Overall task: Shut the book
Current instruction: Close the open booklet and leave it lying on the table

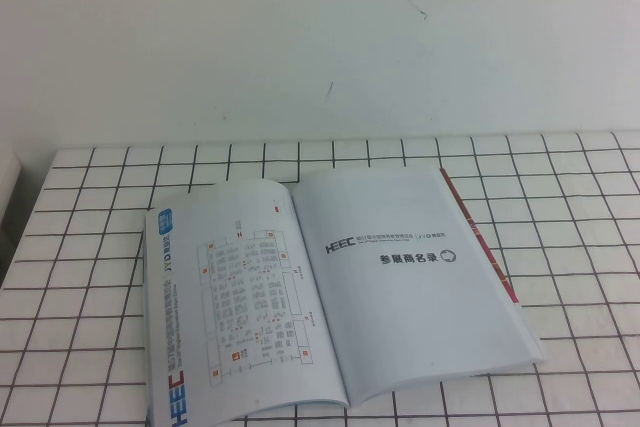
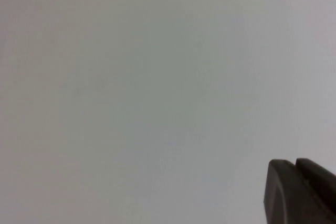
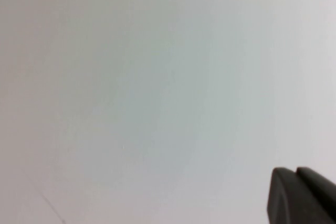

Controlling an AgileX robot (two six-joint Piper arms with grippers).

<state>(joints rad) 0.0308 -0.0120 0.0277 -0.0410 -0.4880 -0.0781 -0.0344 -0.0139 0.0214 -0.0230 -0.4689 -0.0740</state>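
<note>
An open book [image 1: 400, 282] lies flat on the white grid-lined table [image 1: 90, 247], near the front middle. Its left page [image 1: 245, 297] shows a floor plan with a blue title strip; its right page bears a logo and a line of text. A red cover edge [image 1: 482, 239] shows along the book's right side. Neither arm appears in the high view. In the left wrist view, my left gripper [image 2: 295, 162] shows only two dark fingertips pressed together against a blank wall. My right gripper [image 3: 295, 170] looks the same in the right wrist view, holding nothing.
A plain white wall [image 1: 300, 37] rises behind the table's far edge. A pale object [image 1: 6, 202] sits just off the table's left side. Bare grid squares surround the book on the left, right and far sides.
</note>
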